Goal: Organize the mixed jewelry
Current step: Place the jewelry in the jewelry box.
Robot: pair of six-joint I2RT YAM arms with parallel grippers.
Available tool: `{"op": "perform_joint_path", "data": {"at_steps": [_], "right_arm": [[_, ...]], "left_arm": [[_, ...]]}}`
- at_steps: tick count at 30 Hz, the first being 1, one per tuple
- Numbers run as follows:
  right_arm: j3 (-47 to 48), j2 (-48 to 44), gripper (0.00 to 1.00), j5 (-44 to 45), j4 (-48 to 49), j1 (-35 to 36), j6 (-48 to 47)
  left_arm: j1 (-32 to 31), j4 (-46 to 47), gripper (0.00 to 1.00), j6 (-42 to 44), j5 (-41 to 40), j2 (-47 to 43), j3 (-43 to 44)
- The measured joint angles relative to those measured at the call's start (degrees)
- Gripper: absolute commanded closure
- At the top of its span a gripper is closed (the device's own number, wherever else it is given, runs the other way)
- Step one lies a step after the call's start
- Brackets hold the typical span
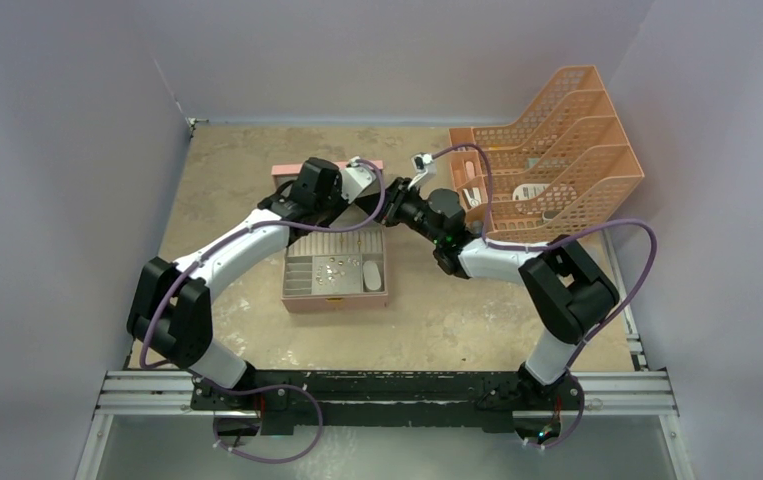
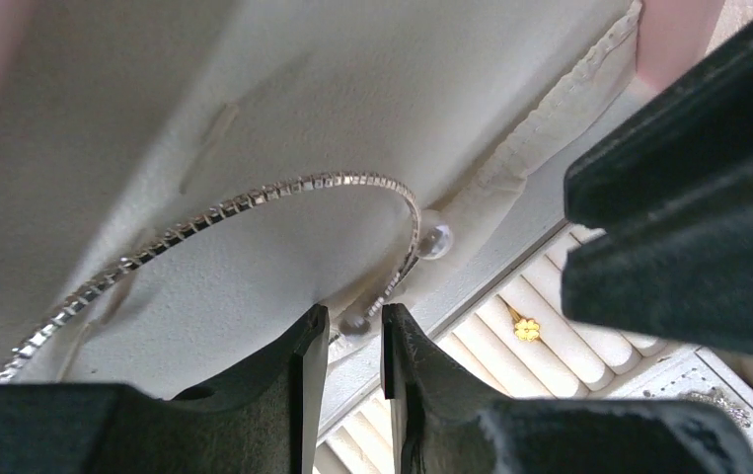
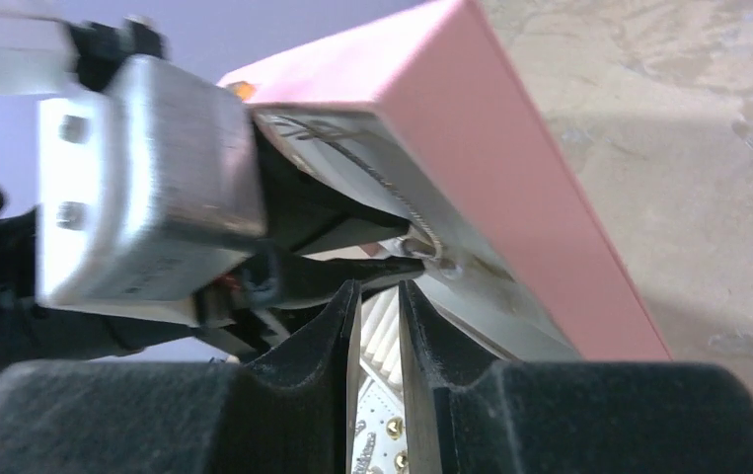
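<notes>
You'll find the thin hoop [image 2: 303, 184], set with tiny silvery stones, lying flat against the pale lining [image 2: 254, 89] just ahead of the left gripper [image 2: 354, 318]. Its near end sits right at the gap between the fingertips. A small gold flower piece [image 2: 526, 329] sits in a padded groove [image 2: 569, 346] beyond and right of those tips. Gold studs [image 3: 392, 427] show just below the right gripper [image 3: 379, 291].

Raised lid [image 3: 510, 148] and left tool [image 2: 352, 321] block the right tool [image 3: 377, 296] ahead (near table [image 1: 437, 325] lies free).
</notes>
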Motion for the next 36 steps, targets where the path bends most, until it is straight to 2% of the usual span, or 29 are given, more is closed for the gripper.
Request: {"op": "perform_joint_path", "data": {"at_steps": [7, 15, 23, 29, 36], "right_arm": [[-0.02, 0.0, 0.73, 3.08, -6.58, 0.0, 3.17], [5.7, 0.0, 0.65, 9.51, -23.76, 0.59, 11.67], [8.61, -0.74, 0.61, 17.38, -31.32, 4.26, 15.23], [8.81, -3.74, 0.63, 20.13, -36.35, 4.48, 16.76], [12.41, -0.48, 0.68, 22.12, -42.97, 4.46, 24.02]], "left_arm": [[0.0, -1.2, 0.7, -1.14, 0.5, -0.24, 0.9], [0.0, -2.69, 0.63, -3.23, 1.97, -0.94, 1.79], [0.74, -1.33, 0.6, -8.07, 2.03, -5.86, 1.84], [0.74, -0.74, 0.56, -14.47, 1.36, -8.41, 1.46], [1.2, -4.48, 0.51, -23.43, -0.55, -11.54, 1.44]]}}
